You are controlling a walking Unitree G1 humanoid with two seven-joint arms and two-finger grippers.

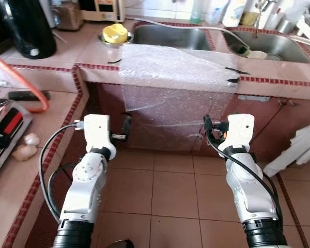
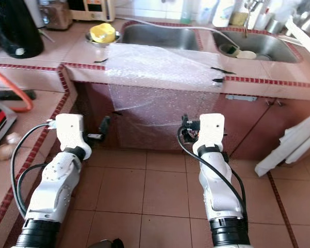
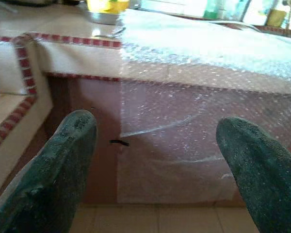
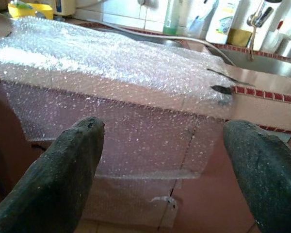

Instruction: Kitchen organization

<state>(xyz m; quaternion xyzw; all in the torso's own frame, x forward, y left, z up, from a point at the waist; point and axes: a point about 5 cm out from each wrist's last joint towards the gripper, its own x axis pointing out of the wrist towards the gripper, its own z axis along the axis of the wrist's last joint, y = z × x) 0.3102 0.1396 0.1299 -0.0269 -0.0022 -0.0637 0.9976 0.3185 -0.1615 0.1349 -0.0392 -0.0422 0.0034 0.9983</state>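
A sheet of clear bubble wrap [image 1: 170, 72] lies on the pink tiled counter [image 1: 93, 54] in front of the double steel sink [image 1: 168, 36]. It hangs down over the cabinet front, with black tape bits at its corners. My left gripper [image 1: 124, 128] and right gripper [image 1: 208, 129] are raised side by side before the hanging part, a short way off it. In the left wrist view the left gripper [image 3: 155, 145] is open and holds nothing. The right gripper [image 4: 162, 145] is open too, pointing at the sheet's lower edge.
A yellow item in a metal bowl [image 1: 115, 33] sits left of the sink. A black jug [image 1: 30, 26], an orange hose [image 1: 28, 82] and garlic bulbs [image 1: 26, 147] occupy the left counter wing. White cloth [image 1: 299, 147] hangs at the right. Tiled floor [image 1: 165, 196] lies below.
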